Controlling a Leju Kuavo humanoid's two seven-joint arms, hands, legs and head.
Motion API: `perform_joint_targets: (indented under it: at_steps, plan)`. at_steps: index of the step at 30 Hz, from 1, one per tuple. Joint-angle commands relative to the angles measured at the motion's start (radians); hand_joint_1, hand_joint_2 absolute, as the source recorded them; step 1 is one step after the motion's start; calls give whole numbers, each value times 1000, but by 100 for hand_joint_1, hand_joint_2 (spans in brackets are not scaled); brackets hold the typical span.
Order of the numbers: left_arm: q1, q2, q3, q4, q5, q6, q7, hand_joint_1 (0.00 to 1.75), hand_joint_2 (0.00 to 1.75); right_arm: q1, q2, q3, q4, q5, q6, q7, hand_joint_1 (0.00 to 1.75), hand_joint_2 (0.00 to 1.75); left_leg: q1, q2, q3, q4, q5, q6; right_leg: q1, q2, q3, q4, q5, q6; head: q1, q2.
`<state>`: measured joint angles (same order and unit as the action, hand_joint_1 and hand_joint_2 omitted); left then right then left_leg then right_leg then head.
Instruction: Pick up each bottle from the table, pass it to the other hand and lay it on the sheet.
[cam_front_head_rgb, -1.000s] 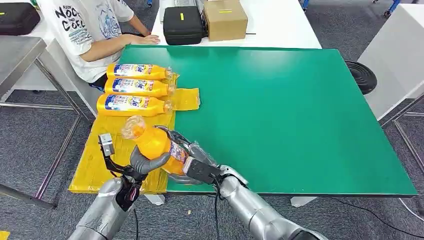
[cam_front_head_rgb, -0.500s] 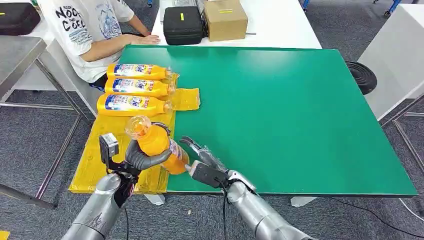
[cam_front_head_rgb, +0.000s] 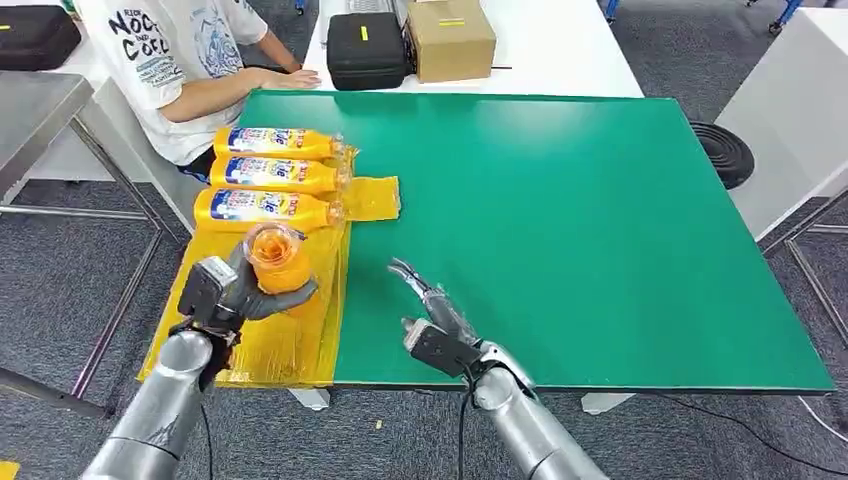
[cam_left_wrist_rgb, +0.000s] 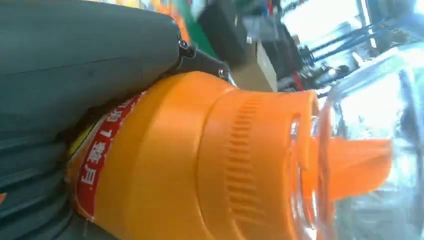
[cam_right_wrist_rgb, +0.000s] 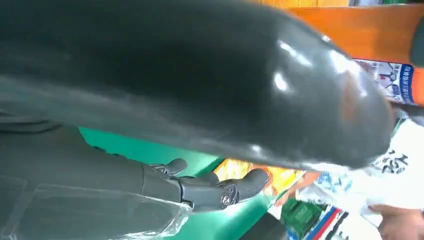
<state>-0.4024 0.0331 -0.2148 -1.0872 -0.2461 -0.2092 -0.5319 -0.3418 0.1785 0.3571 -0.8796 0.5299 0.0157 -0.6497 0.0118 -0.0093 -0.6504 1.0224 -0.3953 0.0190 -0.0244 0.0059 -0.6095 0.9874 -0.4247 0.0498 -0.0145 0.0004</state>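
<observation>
Over the sheet (cam_front_head_rgb: 262, 345), left hand (cam_front_head_rgb: 240, 288) grips bottle (cam_front_head_rgb: 277, 256); right hand (cam_front_head_rgb: 432, 315) open.

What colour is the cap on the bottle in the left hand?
Orange, under a clear cover, on the bottle; left wrist view shows it best.

Four orange bottles, three lying in a row (cam_front_head_rgb: 272, 143) (cam_front_head_rgb: 272, 174) (cam_front_head_rgb: 265, 208) and one held upright (cam_front_head_rgb: 280, 262), one yellow sheet (cam_front_head_rgb: 260, 340), one green table (cam_front_head_rgb: 600, 230), two black cases (cam_front_head_rgb: 365, 50), one cardboard box (cam_front_head_rgb: 450, 38), one seated person (cam_front_head_rgb: 190, 60).
</observation>
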Motion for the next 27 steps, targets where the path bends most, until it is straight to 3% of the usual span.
perform_joint_targets:
  at_steps: [1, 7, 11, 13, 21, 27]
  plan:
    - [-266, 187, -179, 95, -346, -1, 108, 175, 175, 88, -47, -98, -165, 15, -1, 19, 0, 0, 2, -4, 0, 1, 0, -1, 2, -6, 1, 1, -1, -2, 0, 0]
    - [-429, 289, -399, 203, -486, -139, 83, 175, 175, 119, -49, -140, -222, 18, 2, 19, 0, 0, 1, -3, 1, 1, 0, -1, 2, -4, 2, 1, 0, -5, 0, 0]
    - [-545, 305, -548, 241, -513, -239, 92, 175, 175, 116, -47, -167, -233, 11, 3, 25, 0, 0, 2, -2, -1, 2, 1, -2, 2, -4, 0, 1, 0, -4, 0, 0]
    - [-546, 301, -568, 245, -517, -249, 93, 175, 175, 118, -50, -171, -238, 10, 2, 25, 0, 0, 2, -3, 0, 2, 1, -2, 2, -4, 1, 1, 0, -4, 0, 0]
    - [-514, 387, -699, 251, -421, -290, 122, 175, 175, 155, -57, -180, -272, 1, 2, 23, 0, 0, 1, 2, 4, 0, -1, -2, 2, 0, 4, 0, 0, -5, 0, 0]
    - [-481, 352, -764, 367, -386, -246, 151, 175, 175, 138, -52, -180, -272, -2, 1, 29, 0, 0, 0, 1, 2, -1, 1, -2, 1, 0, 2, 0, 1, -4, 0, 0]
